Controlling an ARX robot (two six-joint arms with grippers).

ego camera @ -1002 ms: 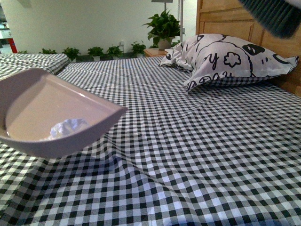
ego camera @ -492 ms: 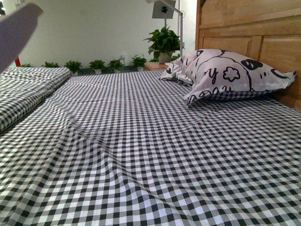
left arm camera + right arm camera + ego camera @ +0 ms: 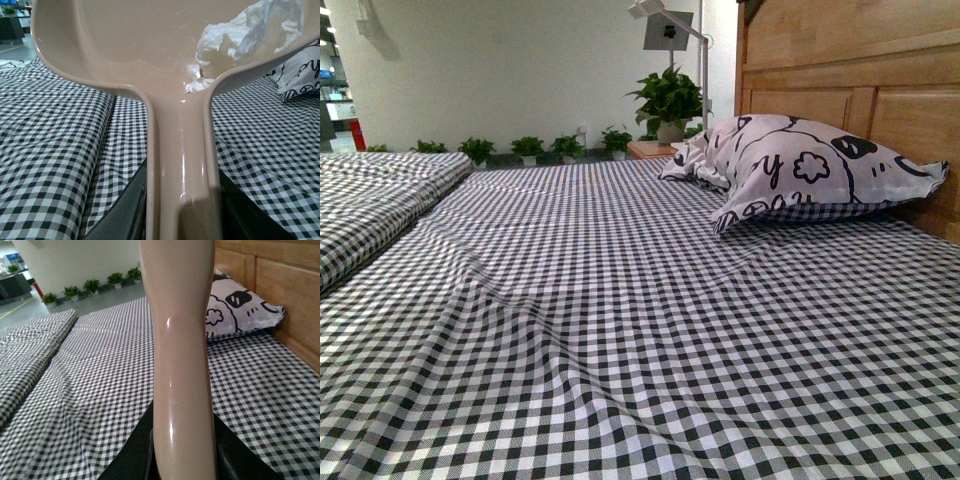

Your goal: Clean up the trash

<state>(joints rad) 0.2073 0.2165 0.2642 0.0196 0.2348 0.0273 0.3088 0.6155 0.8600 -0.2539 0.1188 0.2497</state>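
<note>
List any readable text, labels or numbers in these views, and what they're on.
"y": a single drawn letter on the pillow, among cartoon doodles.
More letter-like marks low on the pillow's front edge: too distorted by folds to read.
Sign on the pole behind the bed: a dark mark, too small to read.
Dustpan, paper wad, brush handle, checked sheet: no text.

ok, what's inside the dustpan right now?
A crumpled white tissue wad sits in the beige dustpan, against one side wall near the handle. The rest of the visible pan is bare; the far lip is out of frame.
</note>
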